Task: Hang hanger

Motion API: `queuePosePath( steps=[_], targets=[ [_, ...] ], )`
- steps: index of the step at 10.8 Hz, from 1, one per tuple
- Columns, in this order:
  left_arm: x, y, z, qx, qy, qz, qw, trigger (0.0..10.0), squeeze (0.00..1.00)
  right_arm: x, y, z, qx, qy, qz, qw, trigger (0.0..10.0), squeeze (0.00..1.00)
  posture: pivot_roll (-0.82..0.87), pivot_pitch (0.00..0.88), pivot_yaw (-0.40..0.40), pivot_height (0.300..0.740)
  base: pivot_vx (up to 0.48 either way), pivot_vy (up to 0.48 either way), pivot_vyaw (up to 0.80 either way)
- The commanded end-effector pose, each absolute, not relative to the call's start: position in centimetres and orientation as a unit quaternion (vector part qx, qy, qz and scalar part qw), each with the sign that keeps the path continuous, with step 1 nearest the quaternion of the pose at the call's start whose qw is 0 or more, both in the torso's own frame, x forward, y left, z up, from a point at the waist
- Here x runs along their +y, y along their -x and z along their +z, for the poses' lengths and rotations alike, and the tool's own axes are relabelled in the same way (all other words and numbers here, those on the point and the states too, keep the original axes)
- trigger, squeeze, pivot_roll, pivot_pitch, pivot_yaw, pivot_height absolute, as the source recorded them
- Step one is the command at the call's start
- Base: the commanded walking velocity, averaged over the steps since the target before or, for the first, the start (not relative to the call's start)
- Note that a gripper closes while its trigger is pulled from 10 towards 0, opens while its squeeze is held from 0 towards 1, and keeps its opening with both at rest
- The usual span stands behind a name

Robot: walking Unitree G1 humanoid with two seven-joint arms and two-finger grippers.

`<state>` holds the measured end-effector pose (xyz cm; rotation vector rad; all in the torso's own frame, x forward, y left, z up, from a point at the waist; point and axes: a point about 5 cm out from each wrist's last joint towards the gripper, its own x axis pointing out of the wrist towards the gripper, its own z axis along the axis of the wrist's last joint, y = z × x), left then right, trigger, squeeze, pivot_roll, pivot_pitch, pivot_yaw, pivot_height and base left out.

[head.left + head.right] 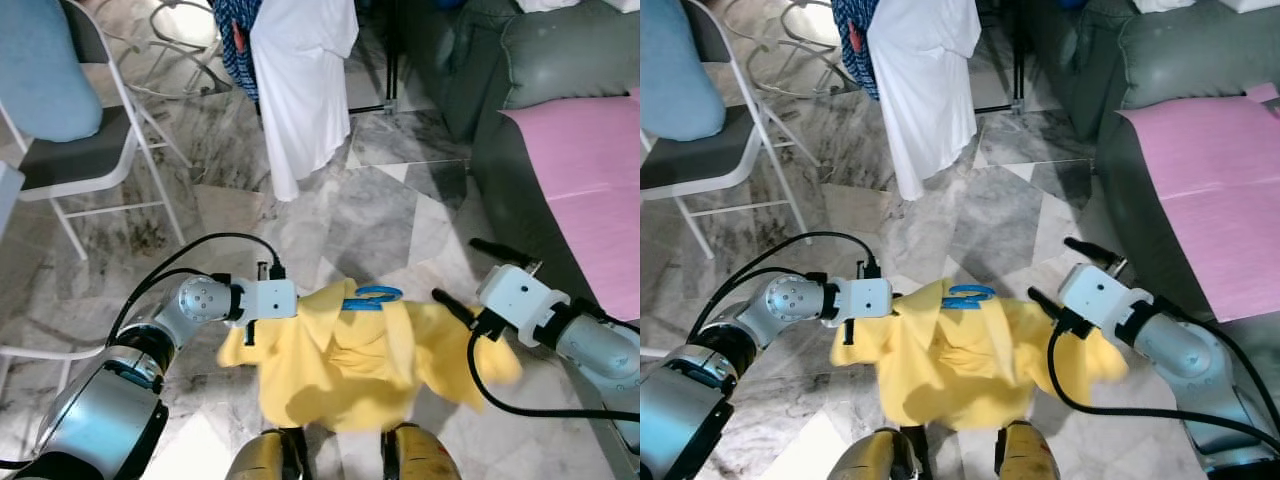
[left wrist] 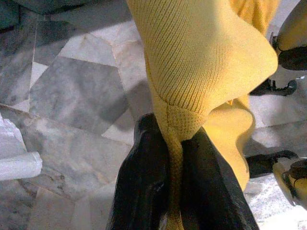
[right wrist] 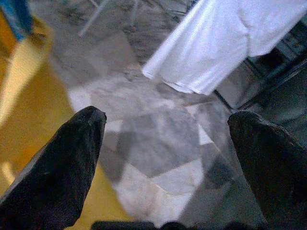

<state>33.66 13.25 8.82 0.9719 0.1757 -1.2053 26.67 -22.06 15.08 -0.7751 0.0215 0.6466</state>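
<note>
Yellow knit garment (image 1: 350, 365) on its blue hanger (image 1: 372, 295) hangs low before us, pinched at one edge by our left gripper (image 2: 175, 158), right gripper (image 1: 470, 275) spread wide and empty beside it; hanging not yet done, we judge.

A humanoid robot's two arms are showing brushed silver shells with black joint bands near the elbows. The left arm (image 1: 110, 385) is tapering to a rounded silver joint dotted with small dark screws, then a boxy white wrist block carrying the left tool (image 2: 175, 191), whose two long black fingers are looking matte and smooth. A black cable is looping over that forearm into a small plug. The right tool (image 1: 470, 285) is wearing the same white block and black fingers, with another black cable sagging beneath. Two glossy golden-bronze leg parts (image 1: 265, 458) are gleaming below.
</note>
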Motion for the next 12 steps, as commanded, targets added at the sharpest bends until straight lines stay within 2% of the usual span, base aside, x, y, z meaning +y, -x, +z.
queuePosePath(
  steps=[1,2,4,7,8,9,10,12],
  targets=[
    [12.8,-33.7,9.4,0.055,-0.45,-0.552,0.7,0.0,0.0,-21.4,-25.9,14.7,0.032,0.345,0.356,0.868,10.0,0.25,-0.31,0.249,0.176,0.74,0.0,0.0,0.0],
    [12.3,-33.9,9.8,0.04,-0.454,-0.555,0.696,0.0,0.0,-21.4,-25.3,14.4,0.055,0.327,0.389,0.859,10.0,0.0,-0.31,0.25,0.177,0.74,0.0,0.0,0.0],
    [11.6,-33.9,10.2,0.019,-0.454,-0.561,0.692,0.0,0.0,-22.3,-24.8,14.0,0.096,0.285,0.417,0.858,10.0,0.0,-0.31,0.252,0.183,0.74,0.0,0.0,0.0],
    [10.6,-33.3,10.6,-0.013,-0.444,-0.6,0.665,0.0,0.0,-22.9,-25.5,13.0,0.127,0.325,0.43,0.833,10.0,0.0,-0.29,0.267,0.18,0.74,0.0,0.0,0.0],
    [10.3,-32.9,10.6,-0.026,-0.445,-0.613,0.652,0.0,0.0,-22.8,-26.2,12.9,0.129,0.333,0.432,0.828,10.0,0.0,-0.29,0.269,0.174,0.74,0.0,0.0,0.0],
    [10.1,-32.9,10.8,-0.033,-0.44,-0.619,0.65,0.0,0.0,-22.5,-26.6,12.9,0.126,0.334,0.435,0.827,10.0,0.0,-0.28,0.271,0.171,0.74,0.0,0.0,0.0],
    [9.7,-32.8,11.0,-0.042,-0.435,-0.624,0.647,0.0,0.0,-22.2,-27.3,12.6,0.129,0.33,0.448,0.821,0.0,0.0,-0.28,0.27,0.17,0.74,0.0,0.0,0.0],
    [9.4,-32.8,11.1,-0.047,-0.431,-0.63,0.645,0.0,0.0,-21.1,-27.6,11.8,0.143,0.323,0.485,0.8,0.0,0.0,-0.27,0.272,0.172,0.74,0.0,0.0,0.0]
  ],
)
